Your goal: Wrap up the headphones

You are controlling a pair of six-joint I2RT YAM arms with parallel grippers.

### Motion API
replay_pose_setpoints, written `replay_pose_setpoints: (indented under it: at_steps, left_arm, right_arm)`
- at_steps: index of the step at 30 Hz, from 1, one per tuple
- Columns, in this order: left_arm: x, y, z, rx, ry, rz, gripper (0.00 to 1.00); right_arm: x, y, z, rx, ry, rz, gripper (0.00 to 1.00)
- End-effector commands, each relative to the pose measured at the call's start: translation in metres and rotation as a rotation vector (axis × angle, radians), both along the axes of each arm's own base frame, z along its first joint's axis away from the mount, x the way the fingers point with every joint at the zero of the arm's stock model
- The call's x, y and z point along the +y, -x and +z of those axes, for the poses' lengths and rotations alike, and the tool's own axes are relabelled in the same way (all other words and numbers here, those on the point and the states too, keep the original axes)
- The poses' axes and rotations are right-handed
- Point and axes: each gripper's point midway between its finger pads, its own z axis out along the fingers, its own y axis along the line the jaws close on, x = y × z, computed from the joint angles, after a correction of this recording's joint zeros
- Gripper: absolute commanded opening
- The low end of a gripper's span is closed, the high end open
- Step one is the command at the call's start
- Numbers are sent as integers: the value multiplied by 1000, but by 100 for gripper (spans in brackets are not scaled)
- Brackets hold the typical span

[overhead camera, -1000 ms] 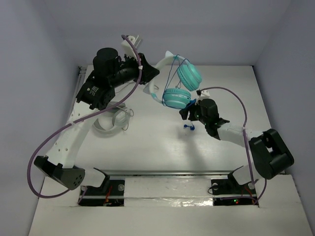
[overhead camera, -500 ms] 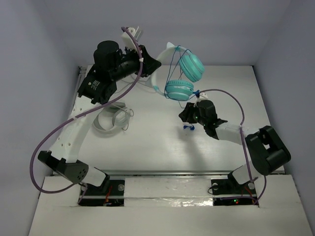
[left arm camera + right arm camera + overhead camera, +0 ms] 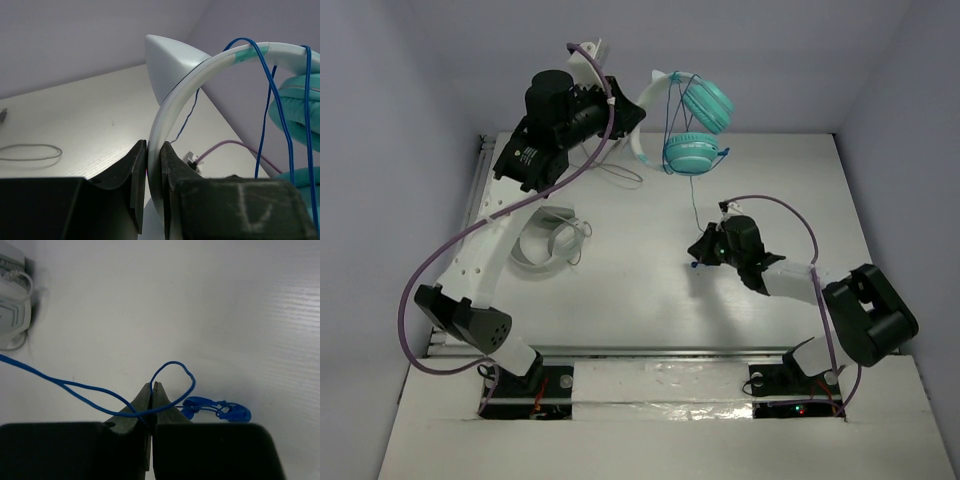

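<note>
The headphones point(image 3: 695, 152) hang in the air at the back of the table, two teal ear cups under a white headband point(image 3: 200, 75). My left gripper point(image 3: 154, 150) is shut on that headband, one jaw on each side. The thin blue cable point(image 3: 693, 205) loops several times over the band and drops to the table. My right gripper point(image 3: 154, 387) is low over the table, shut on the blue cable point(image 3: 170, 367), which forms a small loop just past the jaw tips. The cable's blue plug end point(image 3: 220, 410) lies just right of them.
A white coiled item point(image 3: 545, 243) with a thin white cable lies on the table at the left, under the left arm; its edge point(image 3: 12, 315) shows in the right wrist view. A thin cable loop point(image 3: 30, 152) lies flat on the table. Grey walls enclose the table.
My left gripper lifted the headphones higher and toward the back. My right gripper closed on the blue cable near its plug end and shifted slightly toward the front.
</note>
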Motion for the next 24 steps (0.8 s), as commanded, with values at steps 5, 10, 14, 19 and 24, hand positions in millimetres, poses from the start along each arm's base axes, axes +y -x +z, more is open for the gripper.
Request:
replay_pose_setpoints:
  at_steps: [5,10,14,19,24]
  left_arm:
    - [34,-41,50,-130,137,236,0]
    - [56,-77,33,-114,148,377,0]
    - [69,-103,13,-97,101,482,0]
    - [81,-125,-12,-82,21,582,0]
    - [91,-147,-53,-46,-98,662,0]
  right_arm:
    - [22,40,27,-18,-51,81,0]
    - [40,80,28,4,39,139,0]
    - [60,117,30,33,56,212,0]
    - [61,140,43,34,126,240,0]
    - [69,160,66,13,162,292,0]
